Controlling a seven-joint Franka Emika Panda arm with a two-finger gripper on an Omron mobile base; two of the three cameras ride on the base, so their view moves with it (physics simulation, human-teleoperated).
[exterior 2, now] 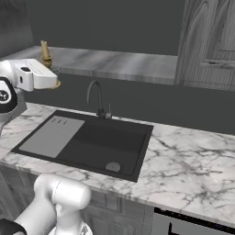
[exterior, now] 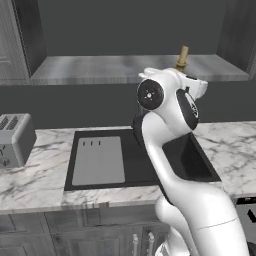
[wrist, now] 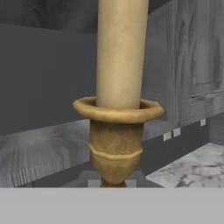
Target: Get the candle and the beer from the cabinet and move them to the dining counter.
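One candle (wrist: 120, 57) occupies the hand view at close range: a smooth cream stick, upright, set in a golden brass holder. The holder has a flared rim like a shallow collar around the foot of the stick, and below it a cup that narrows toward its stem. The foot of the holder is hidden behind the grey band across the bottom of that view.

In the left base view the candle (exterior: 183, 56) is held in the air by the gripper, in front of the marbled shelf of the cabinet (exterior: 100, 67), toward the shelf's right end and directly behind the white hand of the arm, so that only the cream stick and the brass collar rise above the hand. In the right base view the candle (exterior 2: 45, 50) is held up in front of the cabinet (exterior 2: 133, 64) shelf at its left end, and part of its round brass base shows beside the hand.

The fingers of the gripper are hidden in both base views but their tips show at the bottom of the hand view, clamped on the stem of the candle holder.

Below the cabinet lies one marble counter (exterior: 45, 165) holding one black sink (exterior 2: 87, 142) with one dark tap (exterior 2: 96, 98). One grey toaster (exterior: 15, 137) stands on the counter to the left of the sink.
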